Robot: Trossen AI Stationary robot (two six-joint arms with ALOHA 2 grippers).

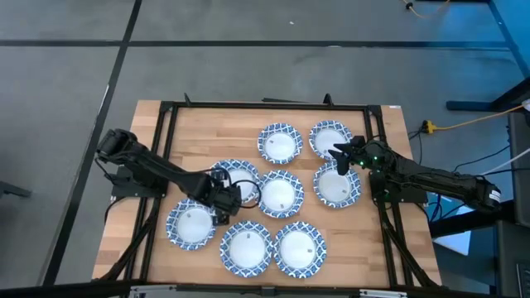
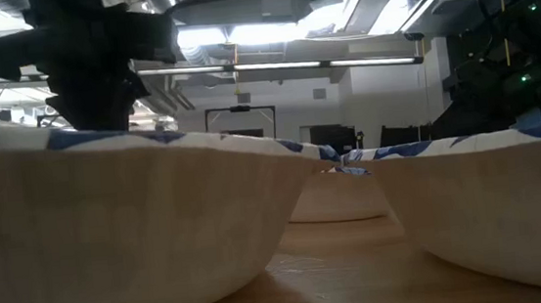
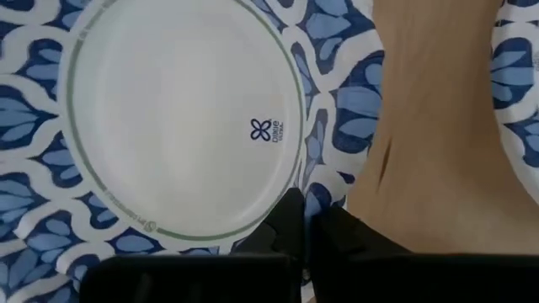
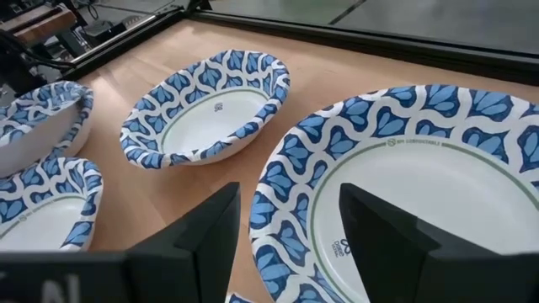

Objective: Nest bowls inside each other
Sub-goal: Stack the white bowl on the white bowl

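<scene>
Two bowl walls (image 2: 111, 234) fill our low view, rims nearly touching. We count eight bowls (image 1: 280, 193) visible on wooden table (image 1: 149, 132), clustered mid-table, none nested that we can tell. Our left gripper (image 1: 222, 197) sits low between left-middle bowl (image 1: 236, 176) and front-left bowl (image 1: 192, 223); fingers (image 3: 290, 227) pressed together at patterned rim, whether rim is pinched we cannot tell. Our right gripper (image 1: 341, 157) hovers between back-right bowl (image 1: 330, 137) and right-middle bowl (image 1: 337, 185), fingers (image 4: 202, 231) half open, holding nothing.
</scene>
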